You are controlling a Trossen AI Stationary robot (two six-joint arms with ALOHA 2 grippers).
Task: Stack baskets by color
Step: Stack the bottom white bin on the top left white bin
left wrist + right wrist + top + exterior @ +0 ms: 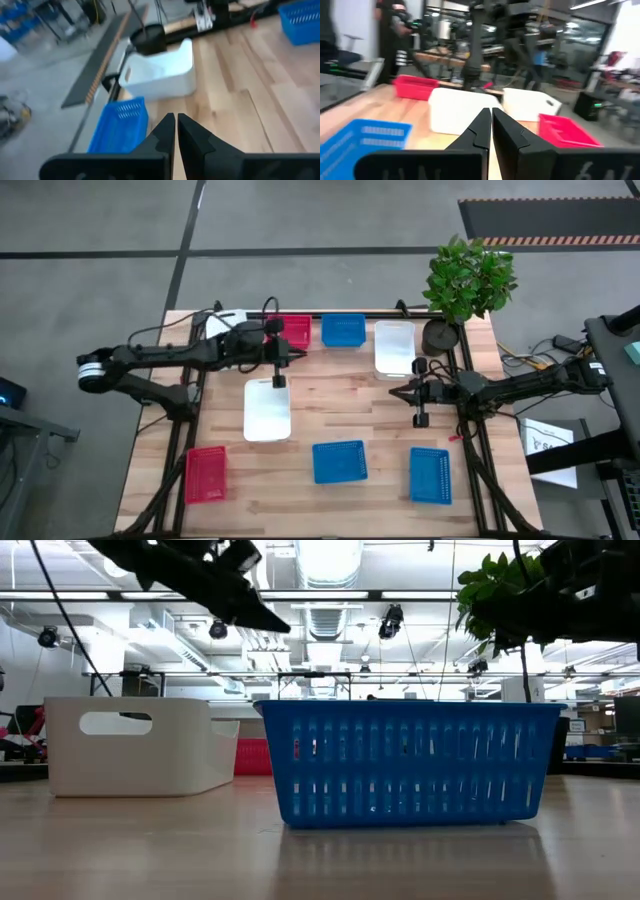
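Several baskets rest on their bottoms on the wooden table. Along the far edge stand a white basket partly under my left arm, a red one, a blue one and a white one. A third white basket sits left of centre. Near the front are a red basket and two blue ones. My left gripper hangs shut and empty in the air beside the far red basket, pointing toward the table's right. My right gripper is shut and empty at the right side, pointing left.
A black pot with a green plant stands at the far right corner, next to the white basket. A black frame runs along the table's far, left and right sides. Bare wood lies in the table's middle.
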